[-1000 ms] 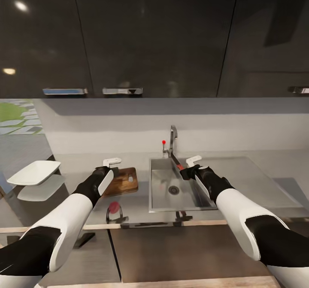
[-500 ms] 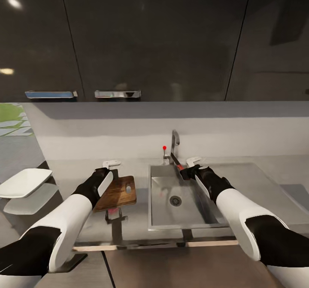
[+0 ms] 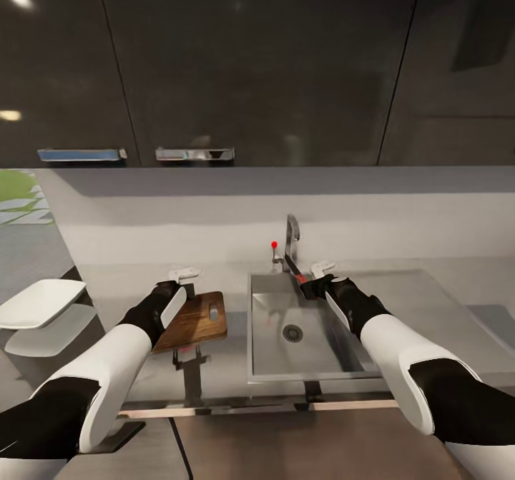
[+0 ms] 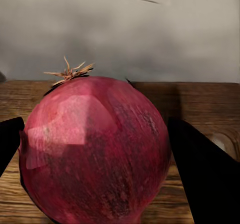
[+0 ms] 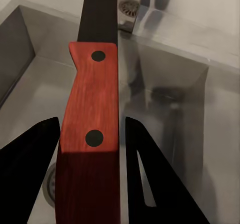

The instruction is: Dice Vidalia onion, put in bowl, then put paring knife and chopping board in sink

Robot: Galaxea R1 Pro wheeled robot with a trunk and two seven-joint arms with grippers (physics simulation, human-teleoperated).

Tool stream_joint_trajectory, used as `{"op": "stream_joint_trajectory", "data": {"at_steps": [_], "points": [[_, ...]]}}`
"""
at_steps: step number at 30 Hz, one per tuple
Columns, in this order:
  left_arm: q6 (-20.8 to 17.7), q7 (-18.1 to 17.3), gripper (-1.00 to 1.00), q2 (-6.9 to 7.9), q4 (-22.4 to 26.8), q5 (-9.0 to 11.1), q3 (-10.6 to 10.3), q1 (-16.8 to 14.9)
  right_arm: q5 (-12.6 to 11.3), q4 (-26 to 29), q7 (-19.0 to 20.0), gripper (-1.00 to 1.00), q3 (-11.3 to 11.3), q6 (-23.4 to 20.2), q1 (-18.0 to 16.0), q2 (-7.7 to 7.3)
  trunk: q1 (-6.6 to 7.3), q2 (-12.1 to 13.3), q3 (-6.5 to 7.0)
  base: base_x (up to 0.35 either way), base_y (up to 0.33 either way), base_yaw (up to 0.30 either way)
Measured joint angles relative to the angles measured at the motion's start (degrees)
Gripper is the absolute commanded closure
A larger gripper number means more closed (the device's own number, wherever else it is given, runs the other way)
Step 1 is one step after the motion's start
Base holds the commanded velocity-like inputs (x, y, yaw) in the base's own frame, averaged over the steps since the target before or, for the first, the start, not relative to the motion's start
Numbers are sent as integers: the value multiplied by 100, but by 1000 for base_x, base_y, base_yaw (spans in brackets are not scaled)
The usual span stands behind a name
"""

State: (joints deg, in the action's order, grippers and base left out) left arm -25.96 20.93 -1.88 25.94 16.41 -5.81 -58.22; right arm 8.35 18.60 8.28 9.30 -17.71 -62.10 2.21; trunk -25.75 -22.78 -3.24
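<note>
In the left wrist view my left gripper [image 4: 95, 154] is shut on the Vidalia onion [image 4: 95, 149], a dark-red bulb with a dry tuft, held just above the chopping board [image 4: 200, 103]. From the head camera, the left gripper [image 3: 184, 277] hangs over the left end of the brown chopping board [image 3: 202, 317]. My right gripper [image 3: 320, 272] is shut on the paring knife [image 5: 90, 134] by its red handle. The dark blade [image 3: 292, 268] points toward the tap over the sink [image 3: 315, 348]. The white bowl [image 3: 36, 302] stands at the far left of the countertop [image 3: 121, 283].
A chrome tap [image 3: 290, 237] with a red-tipped lever [image 3: 274, 245] rises behind the sink, and the drain [image 3: 292, 333] lies mid-basin. A flat drainboard [image 3: 429, 308] extends right of the sink. Dark wall cabinets [image 3: 250, 65] hang above the counter.
The whole head view has shifted, so the camera moved and the counter now sits a little lower in frame. Both grippers keep their hold and their pose.
</note>
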Motion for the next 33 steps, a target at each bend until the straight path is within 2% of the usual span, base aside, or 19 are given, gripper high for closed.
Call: {"op": "stream_joint_trajectory", "data": {"at_steps": [6,33], "points": [[16,1,100,-42,-115,1,-6,0,-6,0,1,100,0,1,0,1,0,0,-35,0,0,0],[18,1,100,-44,-128,0,-6,0,-5,0,1,100,0,-2,0,6,0,0,-193,0,0,0]]}}
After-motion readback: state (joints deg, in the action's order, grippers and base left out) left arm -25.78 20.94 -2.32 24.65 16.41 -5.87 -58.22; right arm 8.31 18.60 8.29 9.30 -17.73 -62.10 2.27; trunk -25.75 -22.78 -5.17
